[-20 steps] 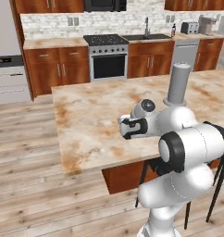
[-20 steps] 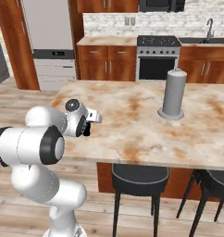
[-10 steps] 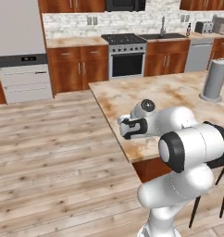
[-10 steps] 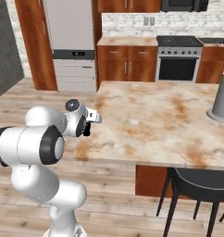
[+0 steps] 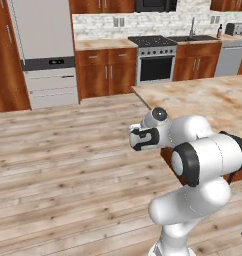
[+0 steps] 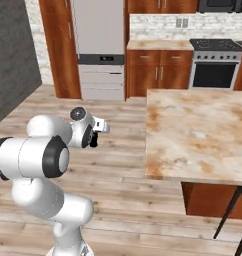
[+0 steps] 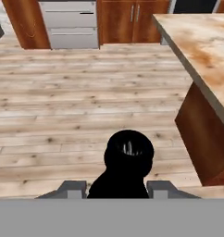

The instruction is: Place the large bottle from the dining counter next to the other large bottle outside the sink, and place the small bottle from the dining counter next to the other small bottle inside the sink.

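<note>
Two-finger gripper, bottom centre of the hand view, is pinched on a tiny black narrow-necked small bottle carried over wooden floor left of the beige marble dining counter; sink placement remains, with the dark sink far upper right

You are looking at one marble bench, sitting out in front of the stove. You are seeing one stove, one fridge to the left of the stove, and one steel tap to the right of the stove. One dark bottle and one toaster are standing further right of the stove. You are carrying one small black bottle between two fingers.
</note>
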### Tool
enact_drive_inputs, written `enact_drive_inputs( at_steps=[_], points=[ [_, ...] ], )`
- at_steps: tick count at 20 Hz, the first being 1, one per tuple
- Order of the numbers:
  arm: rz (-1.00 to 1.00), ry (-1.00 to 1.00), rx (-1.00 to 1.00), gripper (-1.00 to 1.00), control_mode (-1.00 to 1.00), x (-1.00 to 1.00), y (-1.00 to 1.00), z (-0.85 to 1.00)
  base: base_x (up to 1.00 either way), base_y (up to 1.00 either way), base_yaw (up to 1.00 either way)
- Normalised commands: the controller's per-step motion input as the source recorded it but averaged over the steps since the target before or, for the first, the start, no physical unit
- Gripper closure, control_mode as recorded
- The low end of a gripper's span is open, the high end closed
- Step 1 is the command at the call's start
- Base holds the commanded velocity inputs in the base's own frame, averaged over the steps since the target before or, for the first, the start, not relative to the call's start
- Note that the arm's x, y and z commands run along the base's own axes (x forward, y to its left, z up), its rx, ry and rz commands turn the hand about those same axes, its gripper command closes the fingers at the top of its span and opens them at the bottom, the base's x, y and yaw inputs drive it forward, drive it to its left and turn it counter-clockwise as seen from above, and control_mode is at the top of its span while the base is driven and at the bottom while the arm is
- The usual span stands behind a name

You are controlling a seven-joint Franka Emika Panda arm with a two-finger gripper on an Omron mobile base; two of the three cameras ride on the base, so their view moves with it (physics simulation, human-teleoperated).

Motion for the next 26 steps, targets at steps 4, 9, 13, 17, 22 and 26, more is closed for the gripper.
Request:
enact_drive_inputs(
  at_steps=[4,9,13,17,22,26],
  points=[
    [0.0,0.0,0.0,1.0,1.0,0.0,0.0,0.0,0.73,0.62,-0.01],
    [0.0,0.0,0.0,1.0,1.0,0.0,0.0,0.0,1.0,0.23,-0.06],
    [0.0,0.0,0.0,1.0,1.0,0.0,0.0,0.0,1.0,0.15,-0.08],
    [0.0,0.0,0.0,1.0,1.0,0.0,0.0,0.0,1.0,0.14,-0.08],
    [0.0,0.0,0.0,1.0,1.0,0.0,0.0,0.0,0.99,0.13,-0.08],
    [0.0,0.0,0.0,1.0,1.0,0.0,0.0,0.0,0.97,0.12,-0.07]
  ],
)
